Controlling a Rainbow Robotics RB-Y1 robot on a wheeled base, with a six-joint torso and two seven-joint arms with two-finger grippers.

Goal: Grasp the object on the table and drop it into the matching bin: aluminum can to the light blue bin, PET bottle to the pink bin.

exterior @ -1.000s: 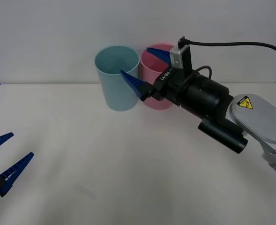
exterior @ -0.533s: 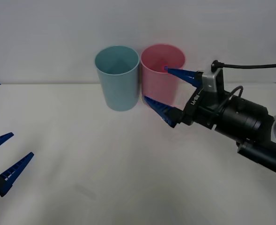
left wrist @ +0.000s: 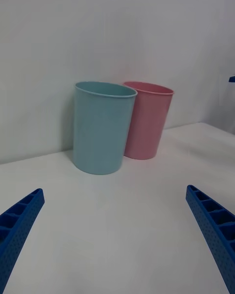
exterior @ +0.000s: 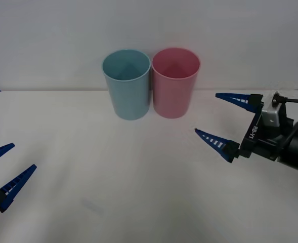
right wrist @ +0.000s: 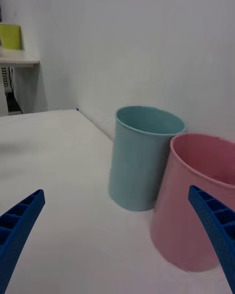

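Right gripper (exterior: 214,115): hanging above the white table (exterior: 138,182) on the right side, jaws spread wide and holding nothing, blue ribbed fingers (exterior: 217,143) aimed left toward the bins; the arm behind it runs off the frame edge.
Right wrist view: both fingers (right wrist: 218,225) sit at the lower corners with open air between them, and past that gap stand the two bins.
Left gripper (exterior: 4,169): held well above the near left edge of the table, well apart from the bins, fingers parted and bare; its body is cut off by the frame.
Left wrist view: fingers (left wrist: 19,220) at the corners, bins straight ahead, far off.
Light blue bin (exterior: 126,84): upright at the back of the table by the wall, on the left of the pair.
Pink bin (exterior: 175,82): upright just beside it on the right, walls touching or very nearly so, hard to call from here.
Aluminum can: possibly down inside one of the bins, but the bin bottoms are hidden by their walls from every angle, so I cannot tell.
Table: plain white surface, a faint smudge near the front.
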